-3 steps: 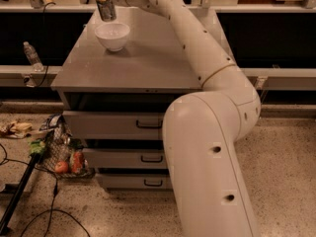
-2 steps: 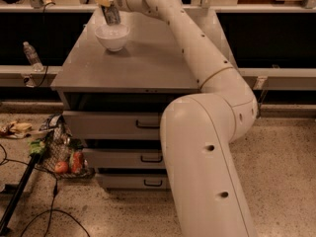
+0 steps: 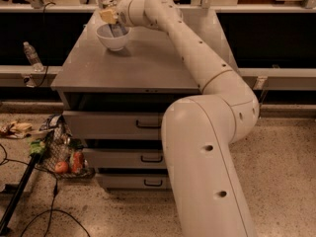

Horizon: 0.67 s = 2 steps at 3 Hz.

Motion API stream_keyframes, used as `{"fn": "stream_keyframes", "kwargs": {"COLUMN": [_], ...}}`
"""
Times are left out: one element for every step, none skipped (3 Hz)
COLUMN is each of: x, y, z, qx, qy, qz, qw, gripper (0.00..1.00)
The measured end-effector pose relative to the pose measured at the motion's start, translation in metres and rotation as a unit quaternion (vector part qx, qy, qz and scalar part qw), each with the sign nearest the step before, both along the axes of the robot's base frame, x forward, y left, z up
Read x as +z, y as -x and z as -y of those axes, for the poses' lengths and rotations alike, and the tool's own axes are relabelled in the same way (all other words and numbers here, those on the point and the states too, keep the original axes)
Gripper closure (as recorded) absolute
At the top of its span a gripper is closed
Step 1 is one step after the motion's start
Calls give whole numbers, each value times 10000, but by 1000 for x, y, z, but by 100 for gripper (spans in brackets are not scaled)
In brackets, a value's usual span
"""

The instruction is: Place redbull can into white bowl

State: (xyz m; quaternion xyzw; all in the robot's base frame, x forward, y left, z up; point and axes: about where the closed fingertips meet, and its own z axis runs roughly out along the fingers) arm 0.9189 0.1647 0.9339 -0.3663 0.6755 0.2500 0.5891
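The robot's long white arm [image 3: 197,58] reaches far across the grey cabinet top [image 3: 148,63] to the back left corner, because that is where the white bowl [image 3: 110,43] sits. The gripper [image 3: 112,19] hangs right over the bowl, just above its rim, with its yellow end pointing sideways to the left. The redbull can [image 3: 117,30] is under the gripper, and its lower part is inside the bowl. The can looks a bit tilted, not straight up. That is most likely because the bowl is round inside with a small bottom, so a tall thin can has no flat place to stand. The top of the can seems to reach up to the gripper. It cannot be told whether the gripper is clamped on the can or has let go, because the two are too close together to see. The job looks almost done: the can is in the right place and only needs to be left there. The risky part is the letting go, since a tall can may tip, lean on the rim, or push the light bowl. A clear water bottle [image 3: 32,56] stands on a ledge well off to the left and has no part in this.
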Motion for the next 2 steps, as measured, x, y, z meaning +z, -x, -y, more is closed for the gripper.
{"fn": "stream_keyframes", "kwargs": {"x": [-13, 3], "y": [-1, 2], "z": [1, 25], "qx": [-21, -47], "qy": [10, -263], "qz": [-69, -294], "qw": [10000, 9992], "gripper": [28, 0]}}
